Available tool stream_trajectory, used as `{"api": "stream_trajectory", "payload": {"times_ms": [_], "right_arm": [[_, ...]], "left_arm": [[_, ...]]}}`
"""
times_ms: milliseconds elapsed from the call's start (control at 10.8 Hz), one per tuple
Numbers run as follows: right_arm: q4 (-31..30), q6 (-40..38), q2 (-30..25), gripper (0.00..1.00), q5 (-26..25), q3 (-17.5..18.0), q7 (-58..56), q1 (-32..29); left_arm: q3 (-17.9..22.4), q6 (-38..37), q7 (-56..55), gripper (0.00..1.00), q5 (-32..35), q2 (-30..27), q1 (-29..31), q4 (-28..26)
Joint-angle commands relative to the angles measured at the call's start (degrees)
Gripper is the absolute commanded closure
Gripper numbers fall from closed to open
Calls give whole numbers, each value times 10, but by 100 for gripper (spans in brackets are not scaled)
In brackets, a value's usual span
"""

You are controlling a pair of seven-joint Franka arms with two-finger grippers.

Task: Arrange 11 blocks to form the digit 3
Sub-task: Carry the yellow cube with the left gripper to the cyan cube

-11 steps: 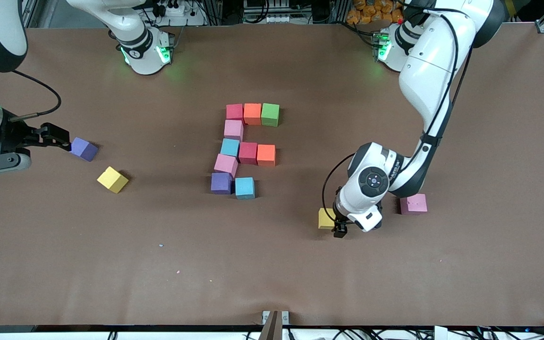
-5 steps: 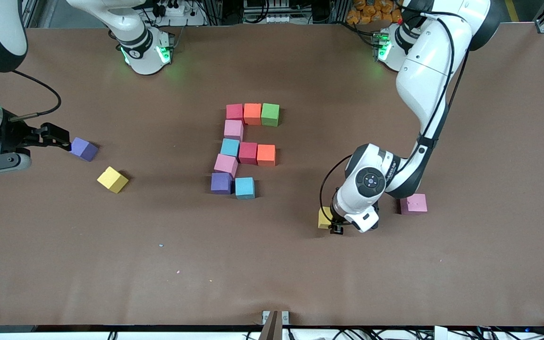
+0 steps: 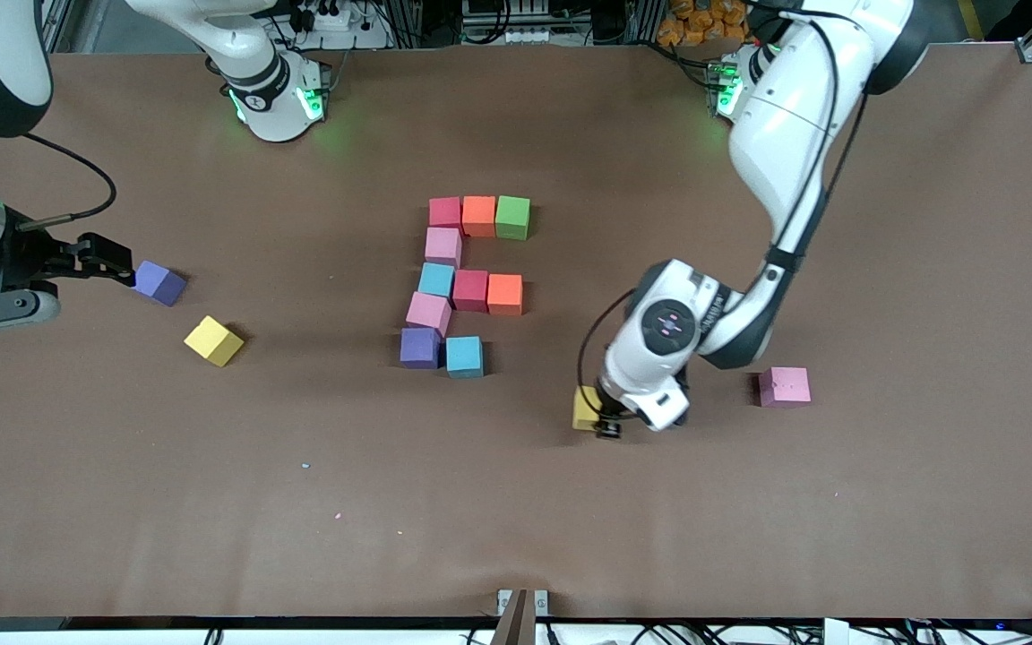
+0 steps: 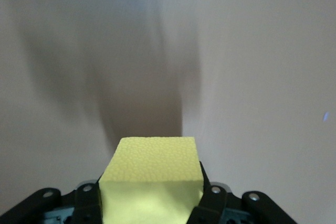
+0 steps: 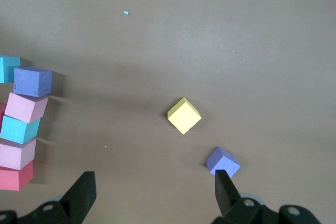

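Several blocks lie joined in the middle of the table as a partial digit 3: a red [image 3: 445,211], orange [image 3: 479,215], green [image 3: 512,217] top bar, a middle bar ending in orange [image 3: 504,293], and purple [image 3: 419,347] and blue [image 3: 464,356] nearest the front camera. My left gripper [image 3: 601,419] is closing on a yellow block [image 3: 583,408] [image 4: 152,169], low over bare table between the digit and a mauve block [image 3: 784,387]. My right gripper [image 5: 154,184] waits open at the right arm's end, one fingertip beside a violet block [image 3: 159,283] [image 5: 222,161]. Another yellow block [image 3: 213,340] [image 5: 184,115] lies loose there.
The brown table [image 3: 516,502] has bare room along its side nearest the front camera. The left arm's elbow and forearm [image 3: 785,152] reach over the table toward its end. The digit's edge [image 5: 23,114] also shows in the right wrist view.
My left gripper has begun closing on the yellow block and carried it toward the digit. The right arm has not moved.
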Motion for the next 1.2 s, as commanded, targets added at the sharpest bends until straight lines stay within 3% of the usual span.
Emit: {"api": "stream_trajectory", "payload": {"times_ms": [0,371,1112], "right_arm": [[12,-9,4,0,-2,1,-1,4],[13,-9,4,0,-2,1,0,8],[12,-8,4,0,-2,1,-2,10]], "left_arm": [[36,-6,-35,100,-9,4,-61,22],[41,-22,-70,100,-11,35,-112,57],[38,-20,-72,99,-12,75,-143,101]]}}
